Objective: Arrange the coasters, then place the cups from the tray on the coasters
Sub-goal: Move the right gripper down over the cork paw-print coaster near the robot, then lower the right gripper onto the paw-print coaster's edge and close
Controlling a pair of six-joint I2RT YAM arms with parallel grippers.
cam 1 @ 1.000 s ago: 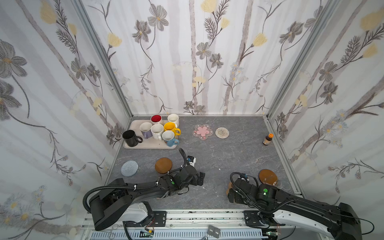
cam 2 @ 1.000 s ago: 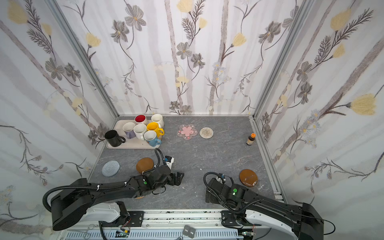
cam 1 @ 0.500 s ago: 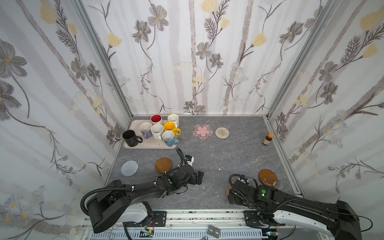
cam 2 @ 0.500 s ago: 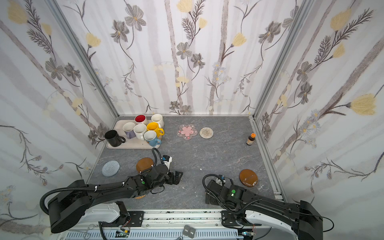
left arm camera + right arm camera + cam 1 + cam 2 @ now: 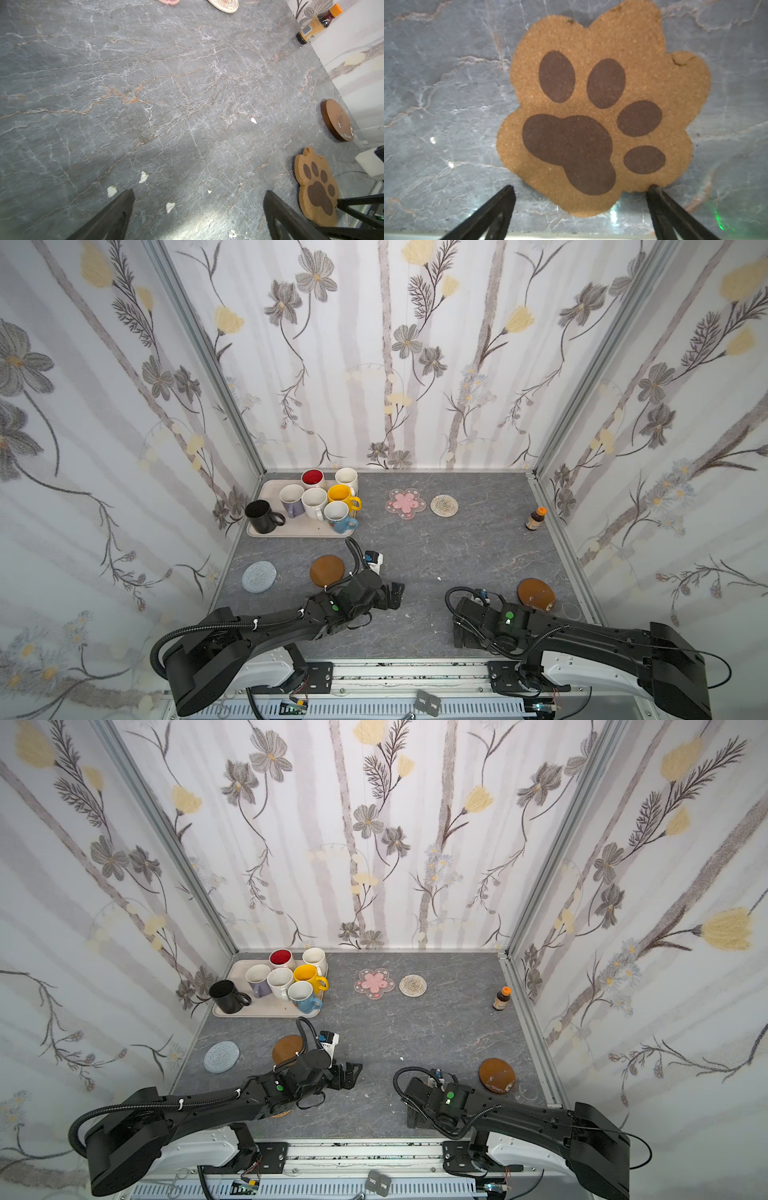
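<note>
The cream tray point(image 5: 291, 531) at the back left carries several cups, with a black cup point(image 5: 261, 515) at its left end and a yellow cup point(image 5: 341, 495) among them. The brown paw coaster point(image 5: 602, 108) lies flat by the front edge; my right gripper point(image 5: 580, 187) is open over its near edge, one fingertip point(image 5: 654, 192) touching the rim. Both top views hide that coaster under the right wrist. My left gripper point(image 5: 395, 595) is open and empty above bare table. A pink blossom coaster point(image 5: 406, 503), a pale woven coaster point(image 5: 444, 505), a grey woven coaster point(image 5: 259, 576) and two wooden discs point(image 5: 327, 570) point(image 5: 536, 594) lie apart.
A small brown orange-capped bottle point(image 5: 535, 518) stands near the right wall. Flowered walls close in the left, back and right sides. The front rail point(image 5: 415, 670) runs just behind both arms. White flecks point(image 5: 143, 176) dot the grey tabletop in the left wrist view.
My right wrist has crept slightly left and now covers the sliver of paw coaster that showed before. The left gripper has barely moved. Both stay open.
</note>
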